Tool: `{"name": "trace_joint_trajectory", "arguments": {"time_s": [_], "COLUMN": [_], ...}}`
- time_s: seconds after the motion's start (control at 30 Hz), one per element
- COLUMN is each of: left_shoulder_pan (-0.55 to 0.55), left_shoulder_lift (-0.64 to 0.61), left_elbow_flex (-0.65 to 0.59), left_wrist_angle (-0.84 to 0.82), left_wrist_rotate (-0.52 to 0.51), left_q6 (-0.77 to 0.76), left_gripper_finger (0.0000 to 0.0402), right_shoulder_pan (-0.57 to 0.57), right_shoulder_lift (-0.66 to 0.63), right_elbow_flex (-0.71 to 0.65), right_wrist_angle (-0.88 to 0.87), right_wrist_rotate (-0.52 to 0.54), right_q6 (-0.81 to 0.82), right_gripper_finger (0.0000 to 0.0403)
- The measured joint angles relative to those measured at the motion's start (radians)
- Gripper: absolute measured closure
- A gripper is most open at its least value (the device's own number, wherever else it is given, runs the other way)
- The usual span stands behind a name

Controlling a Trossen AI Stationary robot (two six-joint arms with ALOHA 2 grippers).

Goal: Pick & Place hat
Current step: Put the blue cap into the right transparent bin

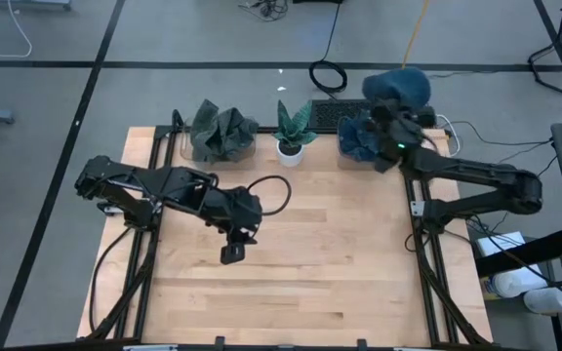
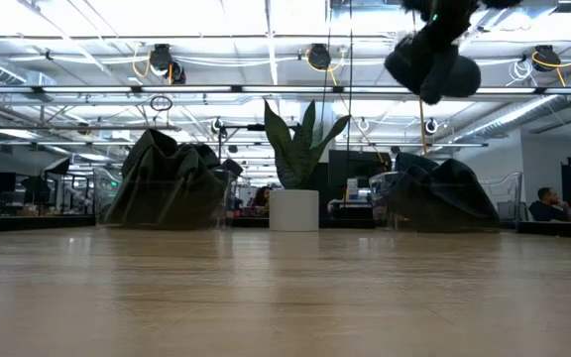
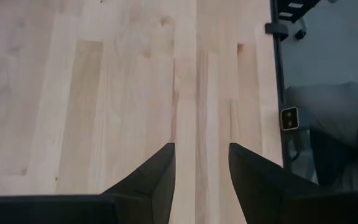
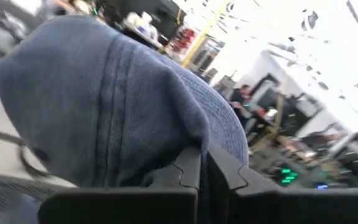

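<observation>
A blue hat point(image 1: 399, 86) is held in the air by my right gripper point(image 4: 205, 163), above the far right corner of the table and the bin of blue hats point(image 1: 359, 139). In the low view the hat point(image 2: 432, 64) hangs high above the tabletop, under the dark gripper at the picture's top. In the right wrist view the hat point(image 4: 104, 106) bulges out beyond the fingers. My left gripper point(image 1: 234, 252) waits over the middle of the table, pointing down, open point(image 3: 201, 168) and holding nothing. My right gripper is shut on the blue hat, pinching a fold of its fabric point(image 4: 188, 134) between the two fingers point(image 4: 229, 177). Which part of the hat this is, the bunched cloth hides. The hat is lifted clear of the bin and the table and bulges out past the fingers.
A bin of dark grey-green hats point(image 1: 220, 134) stands at the far left of the table and a potted plant point(image 1: 291, 129) in a white pot stands between the two bins. Bare wood point(image 1: 310, 263) stretches across the near half. A keyboard point(image 1: 332, 115) lies behind the plant.
</observation>
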Motion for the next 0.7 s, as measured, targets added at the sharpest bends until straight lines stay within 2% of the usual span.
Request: {"name": "trace_joint_trajectory", "arguments": {"time_s": [0.37,0.53,0.63,0.7], "left_shoulder_pan": [-0.036,-0.045,-0.045,-0.044], "left_shoulder_lift": [0.000,0.000,0.000,0.000], "left_elbow_flex": [0.000,0.000,0.000,0.000], "left_wrist_angle": [-0.071,-0.077,-0.077,-0.077], "left_wrist_rotate": [-0.016,-0.027,-0.041,-0.042], "left_q6": [-0.007,-0.009,-0.009,-0.009], "left_gripper_finger": [0.0245,0.0245,0.0245,0.0245], "right_shoulder_pan": [-0.219,-0.240,-0.239,-0.240], "right_shoulder_lift": [0.112,0.137,0.146,0.146], "right_elbow_flex": [0.000,-0.001,-0.034,-0.075], "right_wrist_angle": [-0.176,-0.224,-0.226,-0.225], "right_wrist_rotate": [0.000,-0.003,-0.049,-0.126], "right_q6": [-0.003,0.059,0.113,0.144], "right_gripper_finger": [0.0403,0.0403,0.0403,0.0403]}}
